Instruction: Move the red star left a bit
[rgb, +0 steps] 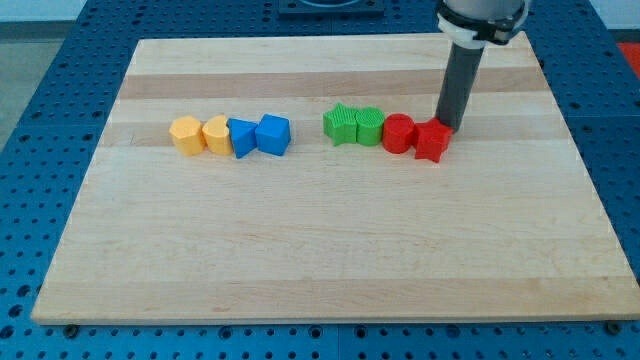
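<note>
My tip sat touching the red star at its one o'clock edge. At the star's nine o'clock, touching it, stood a red cylinder, then a green cylinder and green star.

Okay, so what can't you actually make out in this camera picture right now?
- My tip: its very end sits behind the red star-shaped block, at that block's upper right; contact cannot be confirmed.
- The arm above the dark rod: cut off by the view's top edge.
</note>
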